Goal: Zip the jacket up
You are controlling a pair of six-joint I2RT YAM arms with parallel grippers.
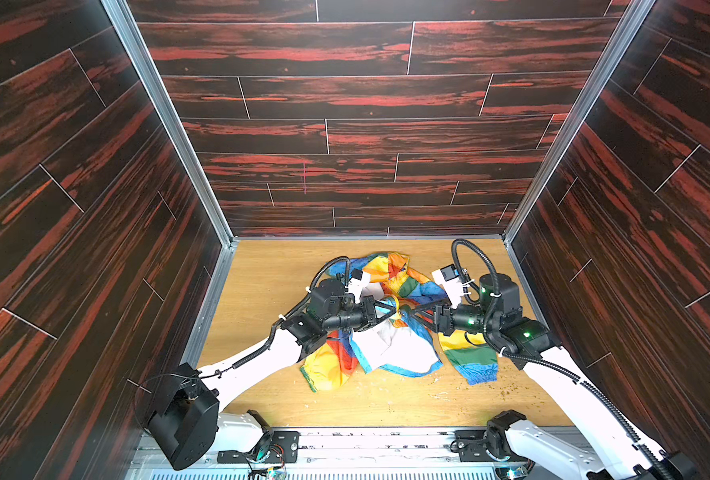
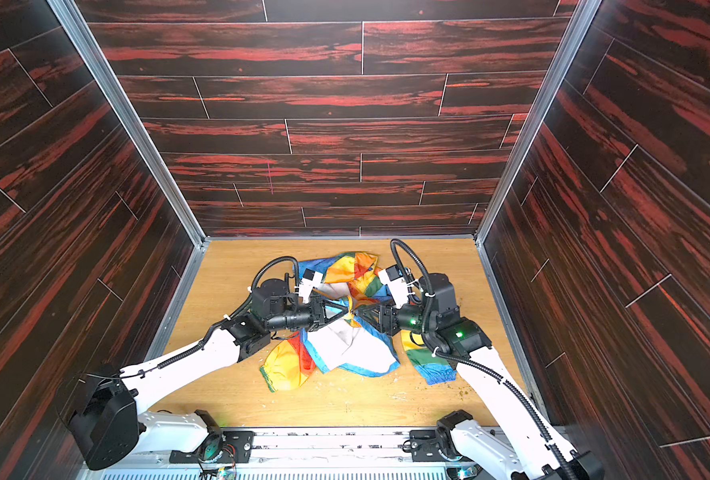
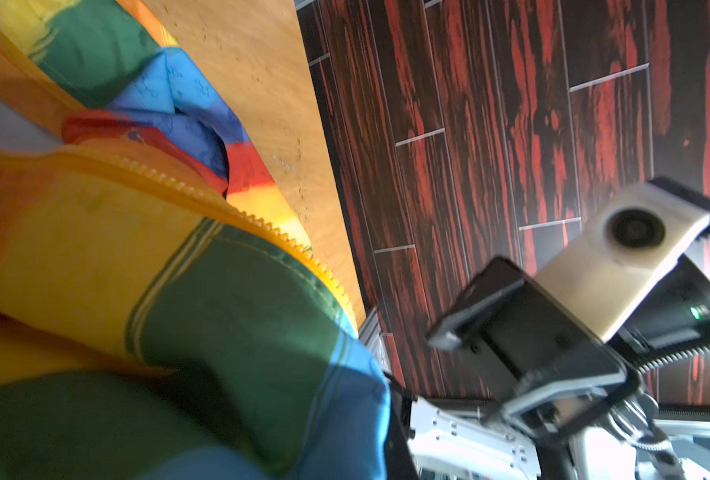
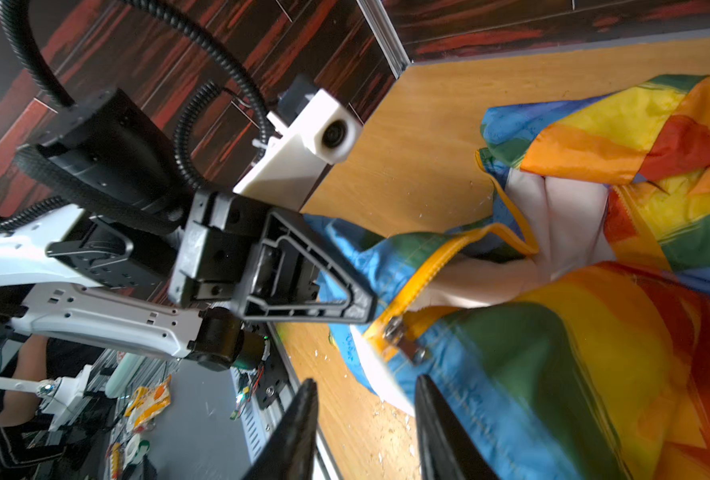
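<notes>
Top views are both showing the wooden counter carrying the jacket, which is lying crumpled and open at the counter's middle. Its white lining is facing up toward the near edge, and a striped sleeve is trailing off on the right. The two grippers are meeting over the middle of the garment, tips almost touching. The left gripper is clenching a raised fold of the jacket, and the right wrist view is showing it pinching the blue-edged cloth right beside the yellow zipper. The right gripper is standing released, its two dark fingers spreading with a clear gap and grasping nothing, just short of the metal slider. That slider is sitting at an end of the yellow tape, beside the blue edging. Zipper teeth are curving across yellow and green cloth in the left wrist view, partly blurred. Small crumbs are dotting the counter near the sleeve.
</notes>
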